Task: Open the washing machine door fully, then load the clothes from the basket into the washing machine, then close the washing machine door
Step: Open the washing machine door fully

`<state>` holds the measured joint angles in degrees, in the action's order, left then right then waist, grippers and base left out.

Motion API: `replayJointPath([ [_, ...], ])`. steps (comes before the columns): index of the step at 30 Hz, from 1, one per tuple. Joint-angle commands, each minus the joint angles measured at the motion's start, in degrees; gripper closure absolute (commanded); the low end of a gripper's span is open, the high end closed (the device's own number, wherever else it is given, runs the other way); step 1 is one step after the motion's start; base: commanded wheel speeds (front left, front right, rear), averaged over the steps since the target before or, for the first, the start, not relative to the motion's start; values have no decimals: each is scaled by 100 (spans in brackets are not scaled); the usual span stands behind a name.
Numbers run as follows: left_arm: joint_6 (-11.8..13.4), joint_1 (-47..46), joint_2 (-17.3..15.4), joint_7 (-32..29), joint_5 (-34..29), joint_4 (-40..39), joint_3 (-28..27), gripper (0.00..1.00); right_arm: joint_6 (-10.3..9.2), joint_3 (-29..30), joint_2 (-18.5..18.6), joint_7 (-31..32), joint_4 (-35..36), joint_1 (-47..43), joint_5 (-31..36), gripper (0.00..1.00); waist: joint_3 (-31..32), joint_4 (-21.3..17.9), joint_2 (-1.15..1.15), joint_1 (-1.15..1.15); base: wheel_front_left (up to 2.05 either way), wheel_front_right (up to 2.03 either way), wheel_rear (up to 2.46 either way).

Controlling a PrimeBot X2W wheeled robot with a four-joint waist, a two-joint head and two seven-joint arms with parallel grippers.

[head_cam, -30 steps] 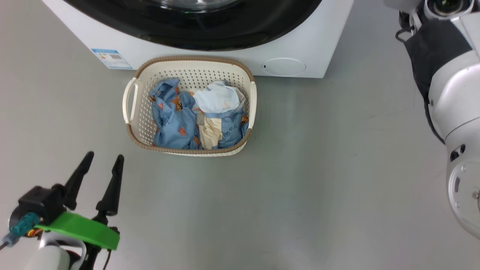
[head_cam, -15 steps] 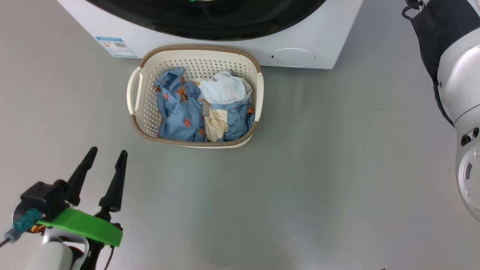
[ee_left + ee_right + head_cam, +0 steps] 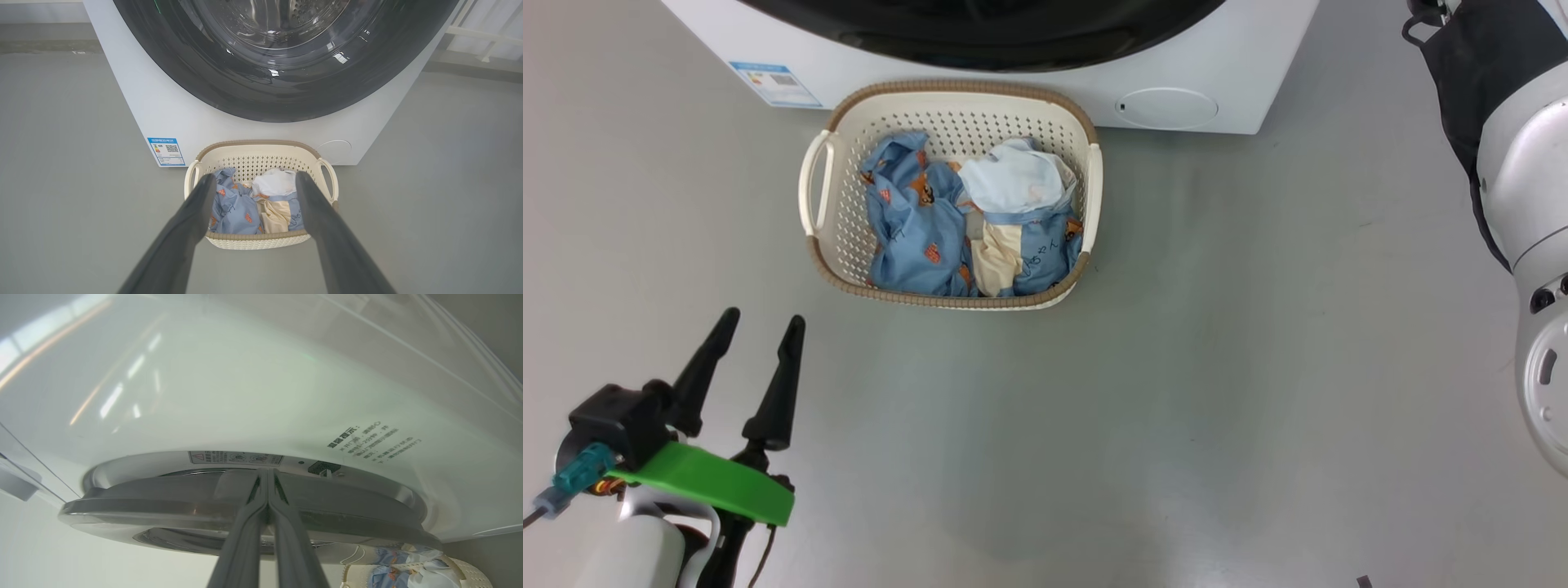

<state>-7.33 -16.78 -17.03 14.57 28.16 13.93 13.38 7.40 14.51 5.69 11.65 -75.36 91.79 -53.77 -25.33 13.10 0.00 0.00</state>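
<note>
Shifting of camera only: cream perforated basket (image 3: 947, 300) of blue-and-cream clothes (image 3: 923, 237) untouched, left gripper (image 3: 764, 317) spread empty, right gripper (image 3: 267, 473) clenched at glossy black door rim (image 3: 163, 506), opening unfinished.

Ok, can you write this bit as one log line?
left gripper open, empty | right gripper shut, at door | clothes in basket

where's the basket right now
In the head view the basket sits on the floor, upper left of centre, just in front of the washing machine, with the clothes inside.
</note>
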Motion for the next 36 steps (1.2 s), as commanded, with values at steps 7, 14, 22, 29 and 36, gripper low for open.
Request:
replayJointPath([
  [7,-15,-202,-174,43,60,-133,-191,0,9,394,-202,83,141,363,522,100,-101,44,0,0,0,0,0],
  [14,-15,-230,-149,43,70,-162,-194,0,9,714,-237,113,141,444,894,100,-148,91,0,0,0,0,0],
  [22,-15,-255,-136,43,115,-166,-210,0,9,1149,-269,142,141,553,1395,100,-274,141,0,0,0,0,0],
  [29,-15,-310,-100,43,139,-168,-173,0,9,1502,-278,195,141,639,1788,100,-367,197,0,0,0,0,0],
  [36,-15,-392,-95,43,182,-137,-111,0,9,1752,-280,281,141,672,2081,100,-399,285,0,0,0,0,0],
])
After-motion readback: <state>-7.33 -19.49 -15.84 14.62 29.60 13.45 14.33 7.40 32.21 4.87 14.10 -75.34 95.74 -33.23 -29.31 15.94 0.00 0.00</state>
